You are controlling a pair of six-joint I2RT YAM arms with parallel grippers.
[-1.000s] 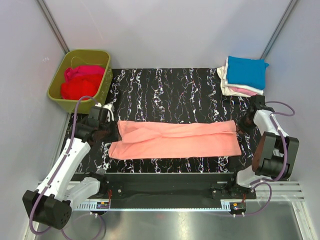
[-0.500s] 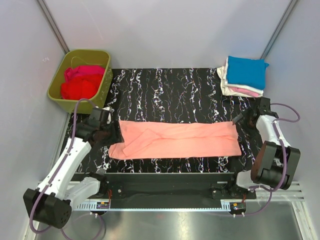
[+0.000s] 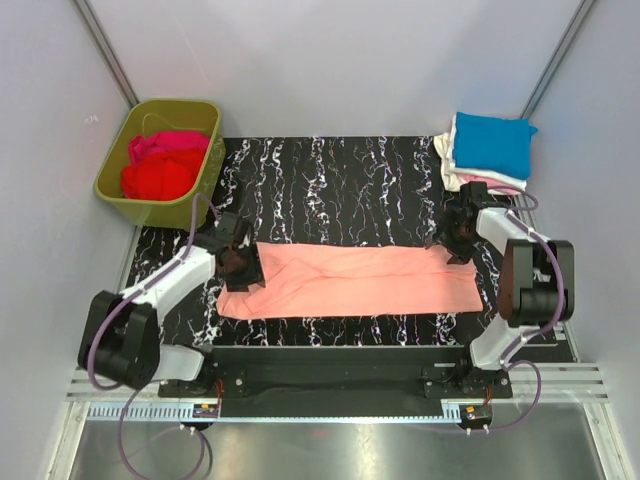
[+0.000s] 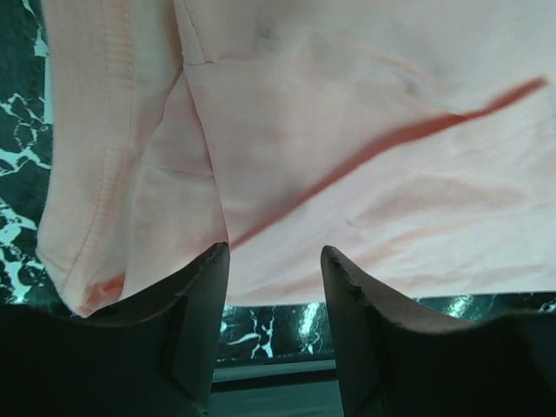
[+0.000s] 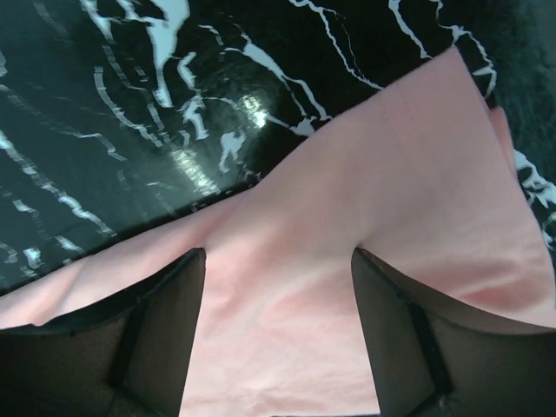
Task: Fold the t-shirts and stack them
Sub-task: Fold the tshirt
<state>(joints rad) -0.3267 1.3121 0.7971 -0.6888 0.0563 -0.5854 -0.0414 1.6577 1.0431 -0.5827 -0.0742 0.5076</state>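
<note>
A salmon-pink t-shirt (image 3: 350, 282) lies folded into a long strip across the black marbled mat (image 3: 340, 180). My left gripper (image 3: 240, 266) hovers over the strip's left end, open. In the left wrist view the pink cloth (image 4: 347, 104) fills the space beyond the fingers, and nothing sits between them. My right gripper (image 3: 456, 243) is at the strip's back right corner, open wide. Its fingertips (image 5: 187, 269) rest on the pink cloth (image 5: 408, 191). Folded t-shirts are stacked at the back right, with a blue one (image 3: 492, 143) on top.
An olive-green tub (image 3: 110, 178) at the back left holds a red shirt (image 3: 158, 178) and a magenta shirt (image 3: 170, 143). Grey walls close in both sides. A black rail runs along the mat's near edge (image 3: 340, 355).
Both arms swung inward onto the ends of the pink shirt. The right gripper opened and slid left over the shirt's corner. The shirt's left end has shifted slightly.
</note>
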